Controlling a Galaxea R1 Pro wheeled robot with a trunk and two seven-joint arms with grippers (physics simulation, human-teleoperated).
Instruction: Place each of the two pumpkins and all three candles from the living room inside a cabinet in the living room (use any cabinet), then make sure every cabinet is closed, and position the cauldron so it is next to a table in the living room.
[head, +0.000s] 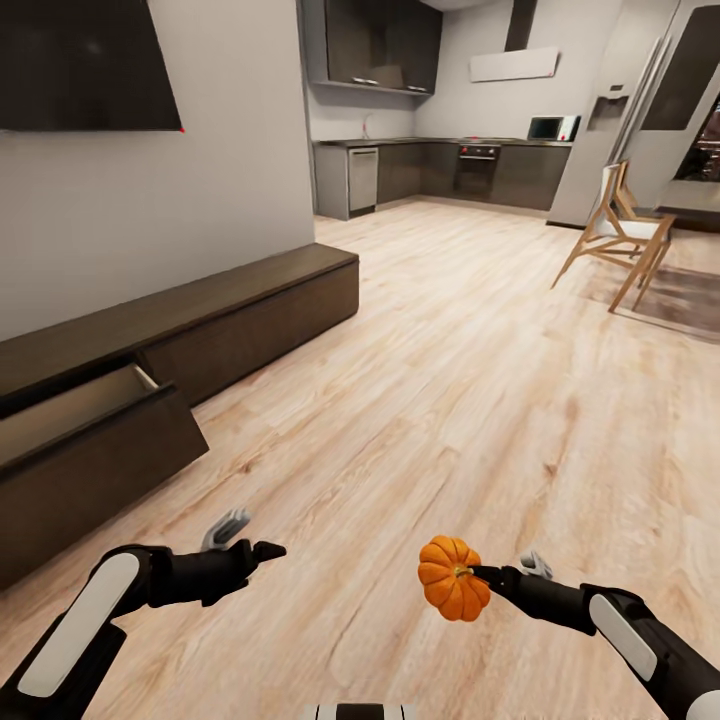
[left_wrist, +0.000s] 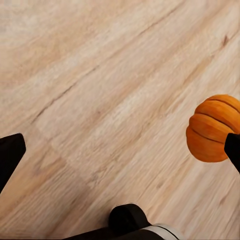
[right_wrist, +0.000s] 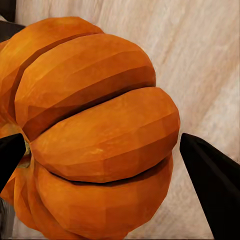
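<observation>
Head view: right gripper (head: 478, 573) grasps pumpkin (head: 454, 578) by its body above floor (head: 450, 380); left gripper (head: 248, 535) released, empty. Cabinet (head: 250, 310) drawer (head: 90, 440) stands open left of pumpkin.

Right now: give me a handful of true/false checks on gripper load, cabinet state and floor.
1. The right gripper holds a pumpkin. True.
2. The left gripper also holds a pumpkin. False: it is open with nothing between its fingers.
3. Every drawer of the cabinet is shut. False: the near drawer stands pulled out, its pale interior showing.
4. The pumpkin rests on the wooden floor. False: it is carried above the floor, and the left wrist view shows it off the boards.
5. A wooden chair stands off to the right, near the kitchen. True.
</observation>
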